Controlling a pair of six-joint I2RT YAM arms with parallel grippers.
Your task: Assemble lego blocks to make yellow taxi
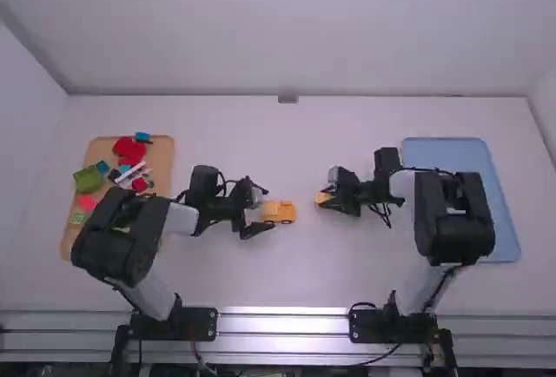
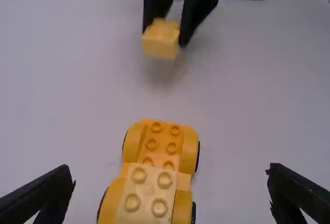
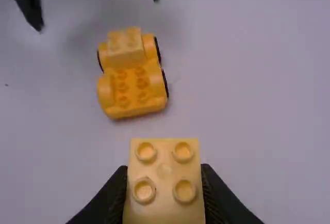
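Right claw (image 3: pixel 164 185) is closing on opposite sides of a small yellow block (image 3: pixel 164 170), whose four studs are facing up between the fingers; the block is appearing raised above the table (image 2: pixel 67 100). Left claw (image 2: pixel 170 175) is standing wide open and is holding nothing, its fingers spreading to either side of the wheeled base (image 2: pixel 160 144). In the high view, the base is resting on the table between the two claws, its long axis running roughly left to right, almost along the line joining them. Left claw is lying much nearer, just beside the end carrying a seated block (image 2: pixel 147 195); the studded end without a block is facing the right claw, which is waiting well apart and slightly farther from the camera. Placement is probably calling for leftward travel, then stud alignment, with the left claw bracing the base; a skewed press could be tipping it.
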